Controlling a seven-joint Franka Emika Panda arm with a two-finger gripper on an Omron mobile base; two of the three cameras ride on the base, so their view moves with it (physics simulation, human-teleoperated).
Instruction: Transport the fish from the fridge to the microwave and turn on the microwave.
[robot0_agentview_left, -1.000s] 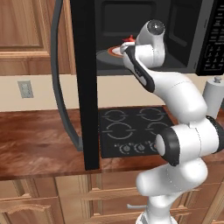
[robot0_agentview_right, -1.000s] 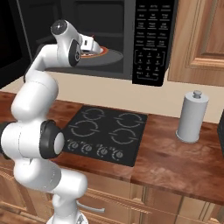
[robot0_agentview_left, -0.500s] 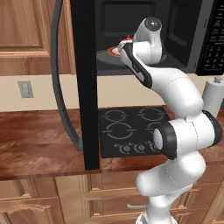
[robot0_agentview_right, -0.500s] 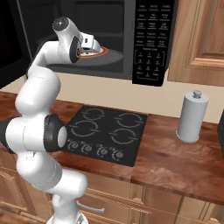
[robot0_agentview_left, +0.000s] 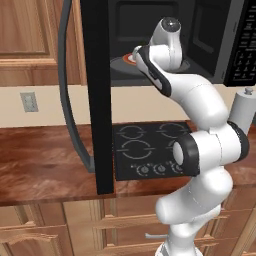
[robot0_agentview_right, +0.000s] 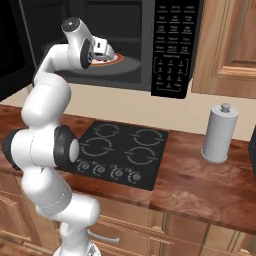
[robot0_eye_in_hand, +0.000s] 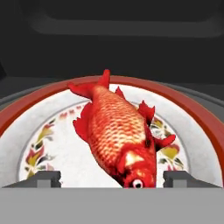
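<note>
Left base view: the arm reaches into the open microwave (robot0_agentview_left: 150, 45). Right base view: the tool (robot0_agentview_right: 106, 52) hovers over the plate (robot0_agentview_right: 117, 59). Hand view: tool wide, fingertips (robot0_eye_in_hand: 48, 178) flanking the fish (robot0_eye_in_hand: 120, 135), apparently released, lying on the plate.

Red fish (robot0_eye_in_hand: 120, 135) (apparently flat) inside open microwave (robot0_agentview_right: 150, 30).

We saw a glossy white arm (robot0_agentview_left: 200, 105) of rounded segments, with dark bands at its joints and two dark fingertips (robot0_eye_in_hand: 48, 178).
</note>
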